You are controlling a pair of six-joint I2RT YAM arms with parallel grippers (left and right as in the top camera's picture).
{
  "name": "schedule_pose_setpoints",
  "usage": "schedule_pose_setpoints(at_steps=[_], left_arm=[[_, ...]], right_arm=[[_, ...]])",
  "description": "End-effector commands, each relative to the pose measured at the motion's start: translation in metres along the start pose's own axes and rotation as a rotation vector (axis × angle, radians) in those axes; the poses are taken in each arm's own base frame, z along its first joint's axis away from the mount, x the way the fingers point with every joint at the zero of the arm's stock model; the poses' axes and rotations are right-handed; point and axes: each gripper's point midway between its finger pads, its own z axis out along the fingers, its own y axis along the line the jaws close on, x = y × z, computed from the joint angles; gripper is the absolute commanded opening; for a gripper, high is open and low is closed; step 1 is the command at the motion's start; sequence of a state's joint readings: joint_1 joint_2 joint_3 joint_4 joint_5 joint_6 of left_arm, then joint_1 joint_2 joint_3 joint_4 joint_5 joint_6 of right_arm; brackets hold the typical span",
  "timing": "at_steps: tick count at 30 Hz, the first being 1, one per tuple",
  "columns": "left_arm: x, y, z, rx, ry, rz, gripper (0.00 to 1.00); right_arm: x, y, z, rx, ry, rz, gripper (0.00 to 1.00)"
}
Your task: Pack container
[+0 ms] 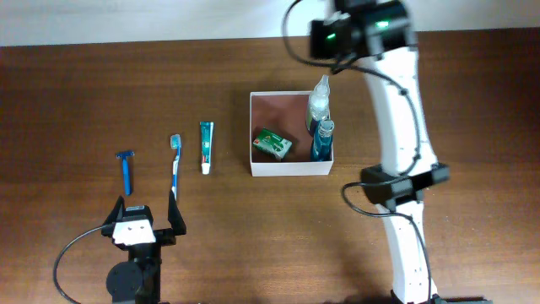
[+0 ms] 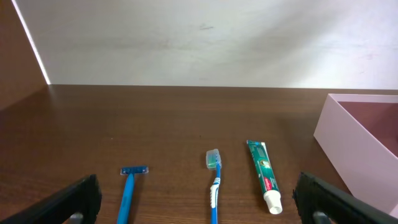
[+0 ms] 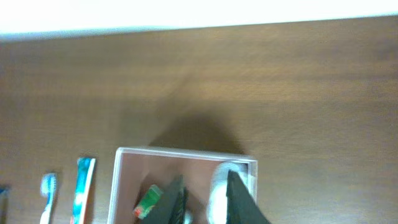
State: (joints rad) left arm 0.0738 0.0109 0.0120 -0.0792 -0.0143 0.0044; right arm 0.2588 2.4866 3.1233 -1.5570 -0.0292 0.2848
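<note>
**A:** Where's the container [image 1: 291, 168]?

**B:** Mid-tabletop, nearer the far edge. The right end effector [image 3: 205, 190] is up beyond its far right corner, fingers well above a clear bottle [image 1: 319, 100]. That view is blurred, but they are not gripping it.

**A:** The risk?

**B:** A skewed reach back in could knock the clear bottle onto the blue bottle [image 1: 321, 142] beside it, or snag the thin wall and drag the box.

**A:** And the left end effector [image 1: 145, 211]?

**B:** Spread wide and empty, near the front edge. The toothbrush [image 1: 175, 160] and razor [image 1: 126, 169] lie flat, so the fingers may skid off them.
</note>
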Motion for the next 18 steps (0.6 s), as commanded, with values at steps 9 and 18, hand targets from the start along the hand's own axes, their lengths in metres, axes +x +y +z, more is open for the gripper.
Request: schedule_pose_setpoints(at_steps=[9, 18], left_arm=[[0.001, -0.003, 0.0, 0.015, 0.001, 0.012, 0.99], [0.001, -0.003, 0.0, 0.015, 0.001, 0.012, 0.99]], right_arm=[[-0.019, -0.161, -0.125, 0.242, -0.146, 0.26, 0.91], [-0.013, -0.238, -0.145, 0.314, -0.164, 0.401, 0.99]])
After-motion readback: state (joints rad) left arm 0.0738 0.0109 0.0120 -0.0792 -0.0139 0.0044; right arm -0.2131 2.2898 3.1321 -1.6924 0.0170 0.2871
